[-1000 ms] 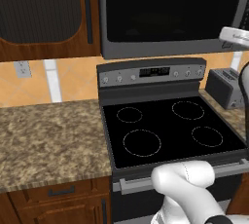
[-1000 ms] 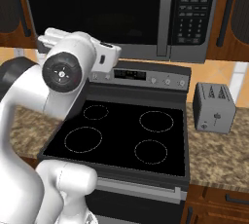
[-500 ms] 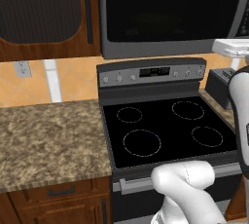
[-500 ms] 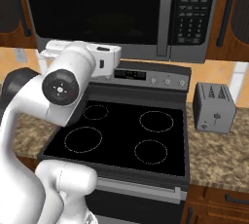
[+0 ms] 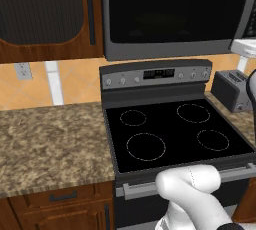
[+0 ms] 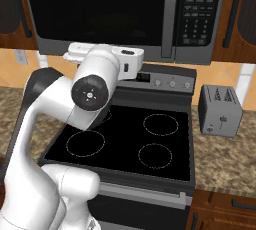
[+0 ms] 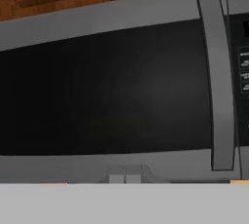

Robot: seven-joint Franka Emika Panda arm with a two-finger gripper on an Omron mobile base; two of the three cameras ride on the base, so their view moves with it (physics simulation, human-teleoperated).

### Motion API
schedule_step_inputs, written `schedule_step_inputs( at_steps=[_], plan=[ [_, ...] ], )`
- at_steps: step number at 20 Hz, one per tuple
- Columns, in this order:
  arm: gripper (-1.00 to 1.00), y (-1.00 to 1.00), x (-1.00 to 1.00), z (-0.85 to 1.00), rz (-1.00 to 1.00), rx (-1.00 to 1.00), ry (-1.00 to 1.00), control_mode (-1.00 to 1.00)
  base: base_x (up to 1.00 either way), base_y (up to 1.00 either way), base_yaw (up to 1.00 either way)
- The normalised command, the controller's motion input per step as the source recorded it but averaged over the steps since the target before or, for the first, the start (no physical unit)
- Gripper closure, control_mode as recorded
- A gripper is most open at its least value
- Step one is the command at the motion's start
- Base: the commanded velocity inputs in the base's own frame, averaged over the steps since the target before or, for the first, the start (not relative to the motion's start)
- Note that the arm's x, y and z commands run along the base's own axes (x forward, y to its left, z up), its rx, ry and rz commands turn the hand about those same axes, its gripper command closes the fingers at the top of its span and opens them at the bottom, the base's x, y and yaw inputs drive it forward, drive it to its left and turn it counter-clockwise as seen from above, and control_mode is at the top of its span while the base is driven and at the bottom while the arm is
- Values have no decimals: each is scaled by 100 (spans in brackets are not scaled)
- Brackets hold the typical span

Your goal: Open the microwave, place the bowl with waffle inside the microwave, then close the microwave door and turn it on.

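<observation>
Microwave point(image 6: 125, 14) mounted above the stove point(image 6: 130, 139), door point(image 7: 107, 91) closed. Gripper point(image 7: 125, 174) with fingers pressed together, holding nothing, facing the lower frame of the door. Handle point(image 7: 217, 82) off to the right of the hand in the hand view, long axis vertical along the door's right edge. Probably sideways reach needed first.

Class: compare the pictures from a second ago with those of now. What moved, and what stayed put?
The white robot arm swung rightward across the black-topped stove, its hand dropping slightly in front of the closed black glass microwave door. Nothing was grasped or released. The door, the stove and the small grey toaster stayed put.
</observation>
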Motion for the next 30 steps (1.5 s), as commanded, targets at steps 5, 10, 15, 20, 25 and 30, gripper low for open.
schedule_step_inputs(
  at_steps=[5, 10, 15, 20, 25, 30],
  plan=[
    [100, -49, 11, -6, 0, 0, 1, -100, 0, 0, 0],
    [100, -31, 37, -7, 0, 0, 2, -100, 0, 0, 0],
    [100, -39, 30, 0, 0, 0, 0, -100, 0, 0, 0],
    [100, -50, 12, 0, 0, 0, 0, -100, 0, 0, 0],
    [100, -58, 6, 0, 0, 0, 0, -100, 0, 0, 0],
    [100, -36, 16, 0, -4, 0, 0, -100, 0, 0, 0]
  ],
)
